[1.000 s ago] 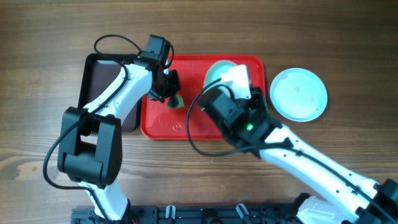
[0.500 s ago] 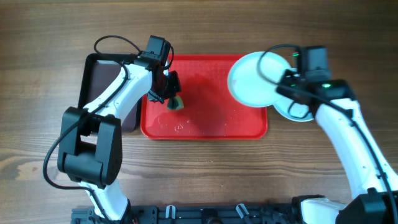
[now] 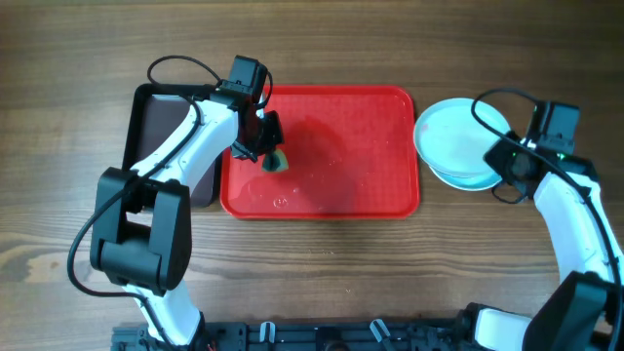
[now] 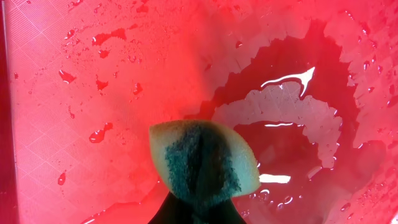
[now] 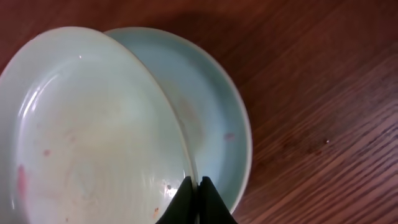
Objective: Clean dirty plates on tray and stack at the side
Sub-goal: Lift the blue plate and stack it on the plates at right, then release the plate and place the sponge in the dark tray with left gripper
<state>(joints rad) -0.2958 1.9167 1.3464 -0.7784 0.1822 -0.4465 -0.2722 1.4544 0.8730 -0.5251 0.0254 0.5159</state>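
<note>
Red tray (image 3: 341, 190), wet, lies on the bench (image 3: 58, 58), long axis 9-to-3 o'clock. At its 3 o'clock the right gripper (image 5: 196, 186) pinches a tilted pale plate (image 5: 93, 137) by the rim over a turquoise plate (image 5: 214, 118). The left gripper (image 3: 267, 146) clamps a sponge (image 4: 202, 158) near the tray's 9 o'clock end.

soft, even light from above in the overhead view, faint shadows on the wooden table (image 3: 58, 58). the left wrist view is bright: the wet tray (image 4: 74, 124) oversaturated, white glare on the water, the sponge (image 4: 202, 162) perhaps slightly soft. right wrist view dimmer, the upper plate (image 5: 81, 124) softly lit.
</note>
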